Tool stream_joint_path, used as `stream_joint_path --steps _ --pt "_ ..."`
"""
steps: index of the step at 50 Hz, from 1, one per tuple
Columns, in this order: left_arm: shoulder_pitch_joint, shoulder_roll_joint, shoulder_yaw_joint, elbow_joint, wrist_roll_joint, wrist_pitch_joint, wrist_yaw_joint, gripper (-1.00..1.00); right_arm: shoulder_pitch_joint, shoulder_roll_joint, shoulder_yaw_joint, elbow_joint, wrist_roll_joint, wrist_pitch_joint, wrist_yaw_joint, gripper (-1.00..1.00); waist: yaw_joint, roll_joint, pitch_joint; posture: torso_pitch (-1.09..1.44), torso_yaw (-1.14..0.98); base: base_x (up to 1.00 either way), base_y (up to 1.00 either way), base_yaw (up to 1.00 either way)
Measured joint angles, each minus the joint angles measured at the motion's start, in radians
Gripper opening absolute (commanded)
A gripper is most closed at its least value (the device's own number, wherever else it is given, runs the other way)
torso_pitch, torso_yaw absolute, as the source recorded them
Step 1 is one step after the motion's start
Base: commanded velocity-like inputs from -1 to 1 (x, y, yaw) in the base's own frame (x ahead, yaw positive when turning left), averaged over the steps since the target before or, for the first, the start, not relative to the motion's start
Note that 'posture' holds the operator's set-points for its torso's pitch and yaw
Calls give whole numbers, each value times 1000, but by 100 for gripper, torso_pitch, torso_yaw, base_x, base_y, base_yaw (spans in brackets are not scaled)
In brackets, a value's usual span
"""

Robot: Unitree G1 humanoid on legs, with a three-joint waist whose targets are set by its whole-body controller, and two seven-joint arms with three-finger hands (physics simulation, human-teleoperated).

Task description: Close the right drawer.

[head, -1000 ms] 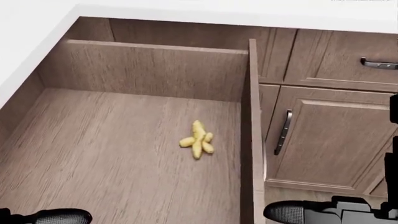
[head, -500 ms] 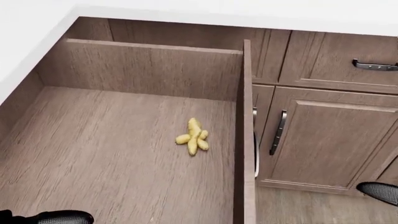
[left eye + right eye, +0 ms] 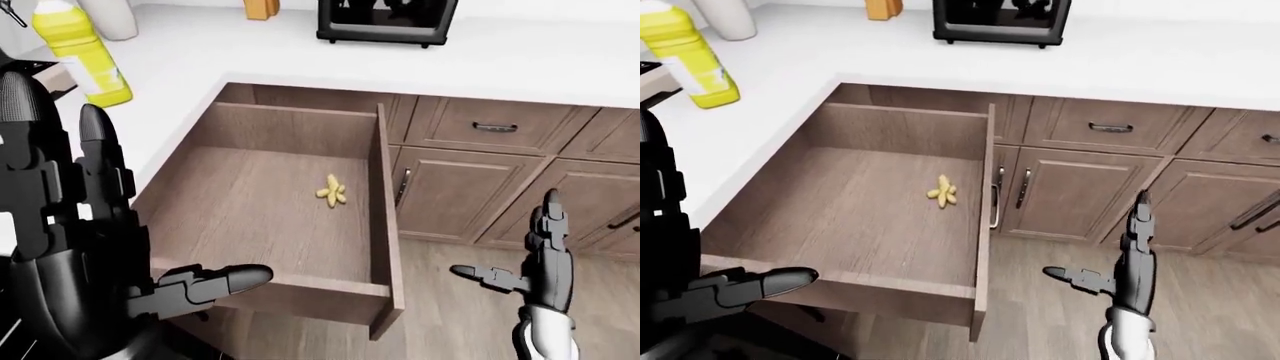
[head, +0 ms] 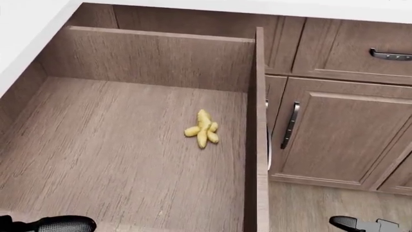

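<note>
The wide wooden drawer (image 3: 384,225) stands pulled far out from under the white counter, its front panel (image 3: 300,294) on the right in the left-eye view. A small yellow knobbly piece (image 4: 202,128) lies on its floor. My left hand (image 3: 165,210) is open at the view's left, fingers upright beside the drawer's left wall and the thumb (image 3: 220,280) lying at the near side wall's top edge. Down at the right, my right hand (image 3: 510,247) is open over the floor, apart from the drawer, holding nothing.
Closed cabinet doors (image 3: 450,196) with dark handles and a closed drawer (image 3: 490,126) lie right of the open drawer. On the white counter (image 3: 520,64) stand a yellow bottle (image 3: 80,52) and a black appliance (image 3: 385,19). Wood floor (image 3: 450,319) shows below.
The head view has shifted, so the drawer and yellow piece sit higher in the picture. My right hand has dropped from the lower right until only a bit shows at the bottom edge.
</note>
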Motion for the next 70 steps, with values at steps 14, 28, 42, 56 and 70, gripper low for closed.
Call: stream_joint_path --steps 14,28,42,56,70 --pt "-1 -1 0 -1 0 2 0 100 -58 -11 133 102 -55 26 8 100 5 -4 -11 0 0 0 0 0" --pt "5 -4 1 -2 0 -4 -2 100 -119 -41 189 329 -99 -40 -3 100 5 -3 -11 0 0 0 0 0" --pt "9 -8 3 -2 -1 -9 -7 100 -148 -38 253 331 -167 -11 20 100 6 -5 -8 0 0 0 0 0" --pt "1 3 -5 -1 -1 0 2 100 -148 -28 297 331 -208 24 127 100 6 -4 -5 0 0 0 0 0" --pt "9 0 -7 -2 0 -5 3 100 -141 -12 316 246 -257 92 194 100 5 -1 -8 0 0 0 0 0"
